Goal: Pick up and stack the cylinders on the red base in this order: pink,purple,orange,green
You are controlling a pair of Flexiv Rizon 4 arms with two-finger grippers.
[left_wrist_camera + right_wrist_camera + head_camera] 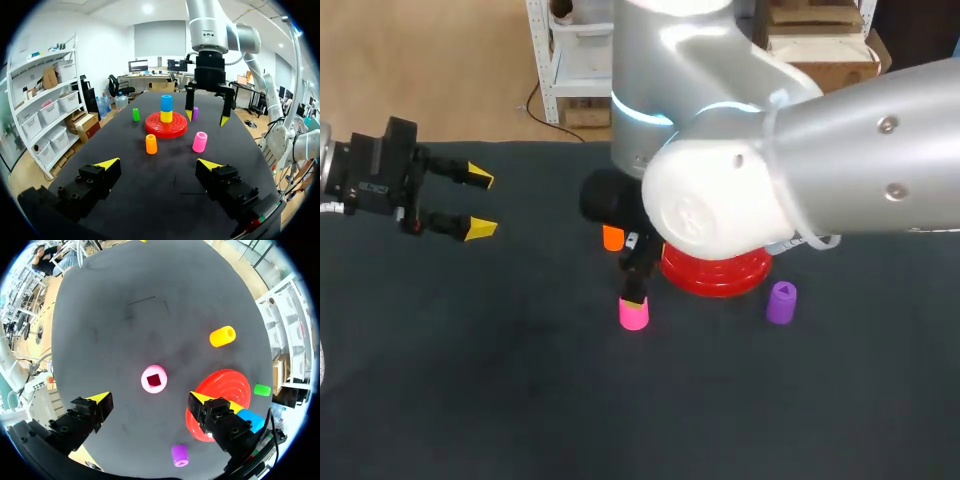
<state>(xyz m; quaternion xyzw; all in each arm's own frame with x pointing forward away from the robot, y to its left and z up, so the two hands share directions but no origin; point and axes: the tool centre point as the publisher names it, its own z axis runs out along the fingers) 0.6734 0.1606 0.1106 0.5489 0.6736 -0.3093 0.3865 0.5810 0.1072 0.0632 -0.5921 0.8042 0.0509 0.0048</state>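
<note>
Near the table's left edge the left gripper hangs above the cloth, fingers apart and holding nothing. Toward the middle the orange cylinder stands upright, and nearer the front edge is the pink cylinder. The right gripper hovers over it with its fingers spread and not touching it. Just right is the red base, carrying a yellow cylinder with a blue cylinder on top. The green cylinder stands on the base's far side, and the purple cylinder stands by its front right.
</note>
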